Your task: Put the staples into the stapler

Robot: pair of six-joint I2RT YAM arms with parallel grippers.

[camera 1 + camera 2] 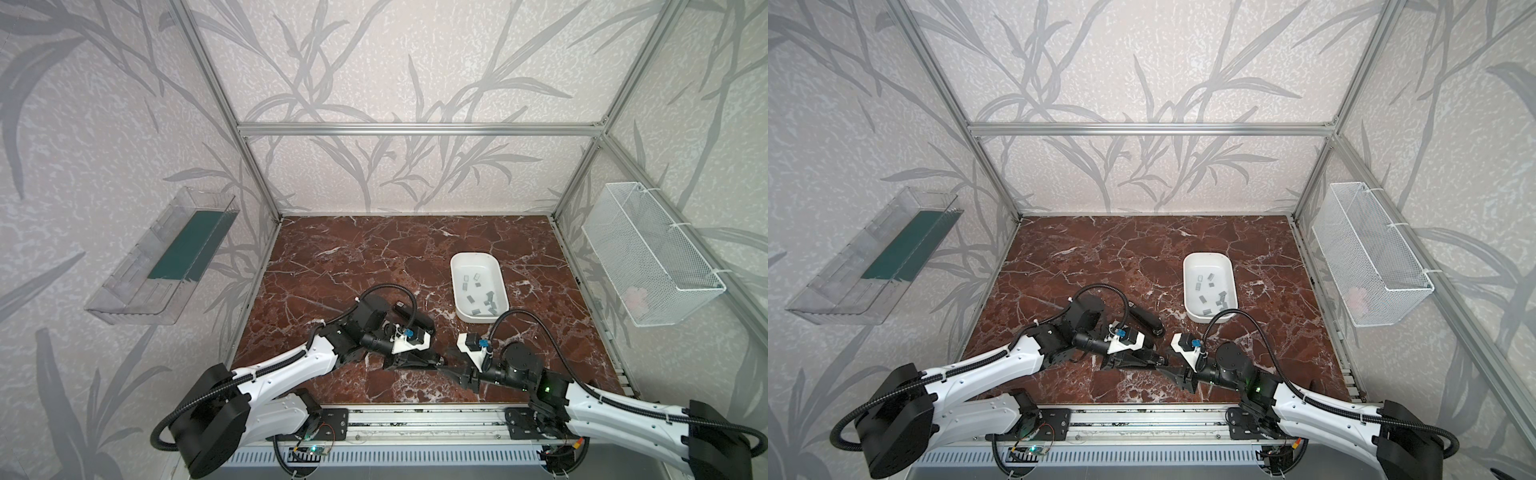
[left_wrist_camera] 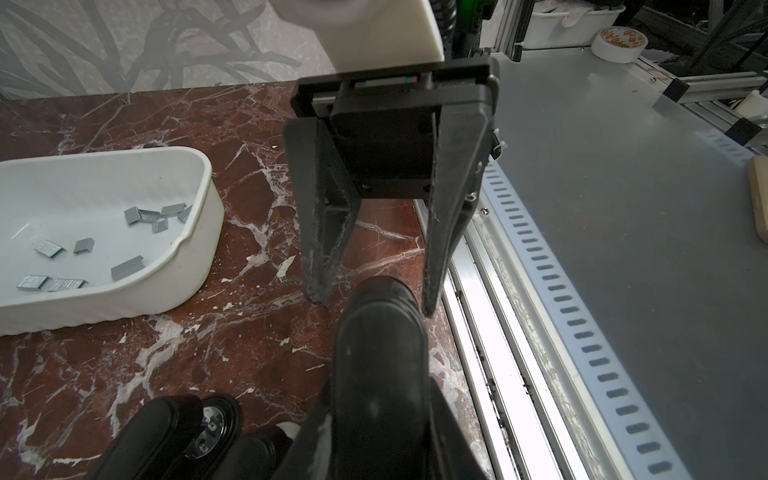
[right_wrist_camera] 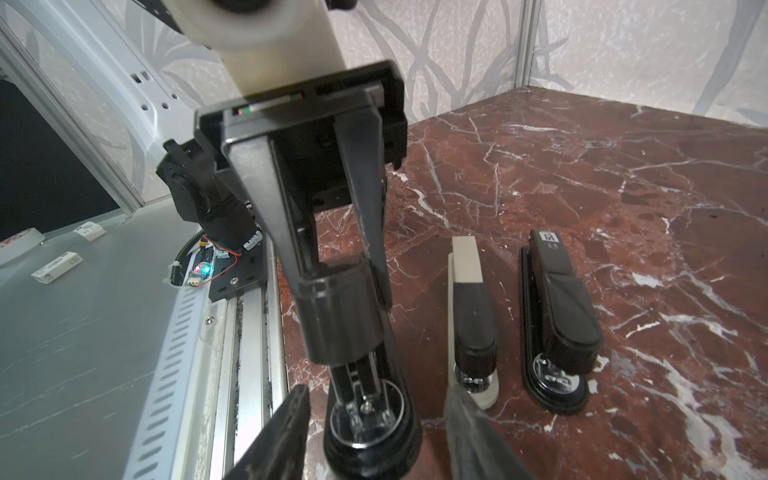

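A black stapler [image 3: 337,320] lies low over the marble near the front rail, and my left gripper [image 3: 341,283] is shut on its body. In the left wrist view the stapler [image 2: 380,340] runs away from my left gripper [image 2: 382,419] toward the right one. My right gripper [image 3: 376,395] is open, one finger on each side of the stapler's front end with a gap on both sides. Both top views show the two grippers [image 1: 419,363] [image 1: 451,366] meeting nose to nose. The staples [image 1: 478,286] [image 2: 143,216] lie loose in a white tray [image 1: 457,266].
Two more staplers lie side by side on the marble, a beige-and-black one [image 3: 473,324] and a black one [image 3: 557,324] [image 1: 1144,316]. A wire basket [image 1: 652,253] hangs on the right wall and a clear bin [image 1: 162,257] on the left. The metal front rail [image 1: 415,415] runs close by.
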